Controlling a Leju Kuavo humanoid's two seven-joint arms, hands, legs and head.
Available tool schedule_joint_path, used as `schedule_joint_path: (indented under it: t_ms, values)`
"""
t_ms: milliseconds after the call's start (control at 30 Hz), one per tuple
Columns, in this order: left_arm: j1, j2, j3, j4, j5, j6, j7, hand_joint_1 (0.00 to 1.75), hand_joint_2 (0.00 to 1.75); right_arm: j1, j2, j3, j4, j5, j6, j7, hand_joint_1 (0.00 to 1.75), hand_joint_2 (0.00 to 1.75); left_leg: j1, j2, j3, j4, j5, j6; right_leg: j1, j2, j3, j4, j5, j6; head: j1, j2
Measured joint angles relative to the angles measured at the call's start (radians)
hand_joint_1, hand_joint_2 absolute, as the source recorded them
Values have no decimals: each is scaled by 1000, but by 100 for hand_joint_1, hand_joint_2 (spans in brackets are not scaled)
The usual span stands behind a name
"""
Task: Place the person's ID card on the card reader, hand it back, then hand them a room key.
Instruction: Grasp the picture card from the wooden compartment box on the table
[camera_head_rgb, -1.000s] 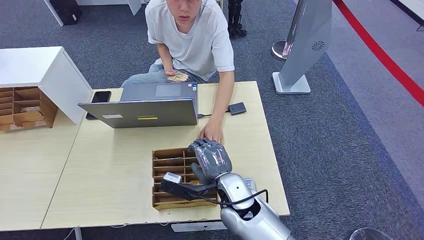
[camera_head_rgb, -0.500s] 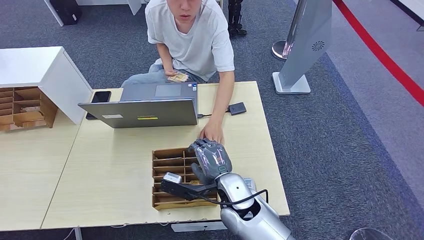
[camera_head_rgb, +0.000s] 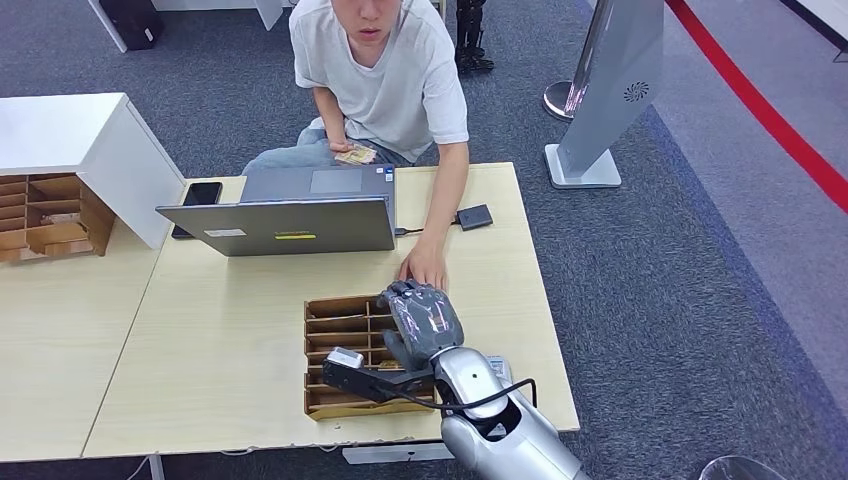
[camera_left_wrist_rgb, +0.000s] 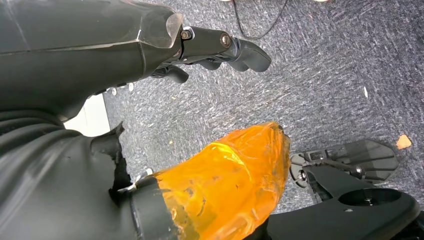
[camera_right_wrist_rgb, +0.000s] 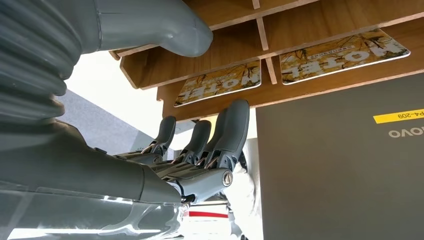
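Fingers (camera_right_wrist_rgb: 227, 135) of the robot's right hand (camera_head_rgb: 422, 318) are half bent and clear of the thumb, gripping nothing, over the wooden key-card tray (camera_head_rgb: 335, 400) near the desk's front edge; hotel key cards (camera_right_wrist_rgb: 220, 83) are lying in its slots. Pinching one card's edge cleanly looks key.

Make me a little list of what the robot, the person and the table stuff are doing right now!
right robot hand: over the wooden tray, fingers half bent, holding nothing
left robot hand: hanging down over the carpet
wooden tray: on the table, hotel cards lying in its slots
person's hand: resting on the table beside the tray
laptop: open
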Motion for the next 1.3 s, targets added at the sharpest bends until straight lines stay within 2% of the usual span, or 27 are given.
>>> schedule_joint_path:
  t_ms: [267, 300, 400, 433, 467, 1300]
  values:
    - [3, 0, 0, 0, 1, 0, 0, 0, 0, 0, 0, 0, 3, 0, 3, 0, 83, 175, 0, 0, 0, 0, 0, 0, 0, 0, 0, 0, 0, 0, 0, 0]
    - [3, 0, 0, 0, 1, 0, 0, 0, 0, 0, 0, 0, 3, 0, 3, 0, 90, 175, 0, 0, 0, 0, 0, 0, 0, 0, 0, 0, 0, 0, 0, 0]
    - [4, 0, 0, 0, 2, 0, 0, 0, 0, 0, 0, 0, 3, 0, 3, 0, 145, 175, 0, 0, 0, 0, 0, 0, 0, 0, 0, 0, 0, 0, 0, 0]
    - [4, 0, 0, 0, 2, 0, 0, 0, 0, 0, 0, 0, 3, 0, 3, 0, 157, 175, 0, 0, 0, 0, 0, 0, 0, 0, 0, 0, 0, 0, 0, 0]
    - [5, 0, 0, 0, 2, 0, 0, 0, 0, 0, 0, 0, 3, 0, 3, 0, 160, 175, 0, 0, 0, 0, 0, 0, 0, 0, 0, 0, 0, 0, 0, 0]
    - [6, 1, 0, 0, 13, 0, 0, 0, 0, 0, 0, -2, -11, -8, -40, -17, 161, 175, 0, 0, 0, 0, 0, 0, 0, 0, 0, 0, 0, 0, 0, 0]
